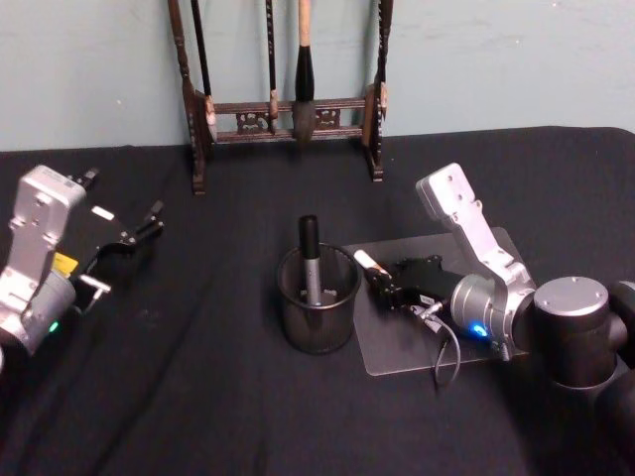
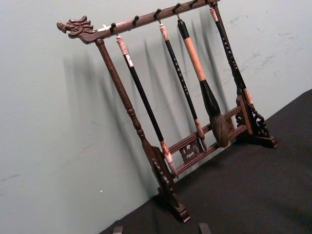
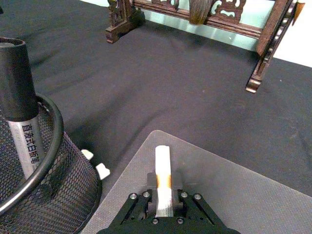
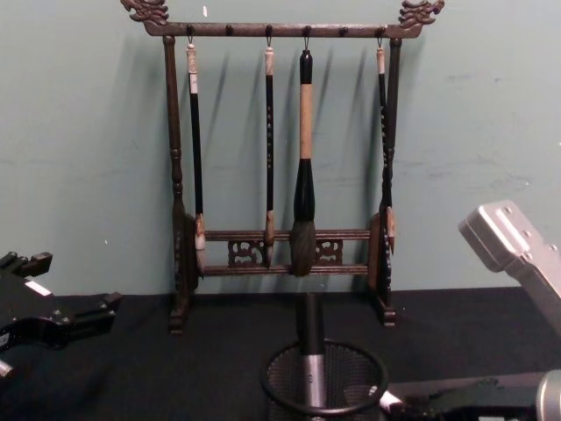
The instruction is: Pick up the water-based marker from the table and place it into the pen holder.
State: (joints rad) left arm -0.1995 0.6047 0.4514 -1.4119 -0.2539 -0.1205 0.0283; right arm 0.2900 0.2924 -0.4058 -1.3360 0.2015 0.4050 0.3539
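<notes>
R gripper sits low over the grey mat on the black desk, just right of the pen holder. Its fingers are clamped on the water-based marker – white barrel w/ an orange band. In the right wrist view we see the marker sticking out from between the fingers, its free end pointing toward the brush rack. We can't tell whether it touches the mat or is just above it. The marker is beside the holder, not in it.

The holder – black mesh, solid rim – has a grey pen w/ black cap standing in it, leaning on the rim.

L gripper is well off to the left above the desk, fingers apart, nothing between them. Its wrist cam faces the rack w/ four brushes hanging at the wall.

From the chest view, the holder stands in front of the rack.
</notes>
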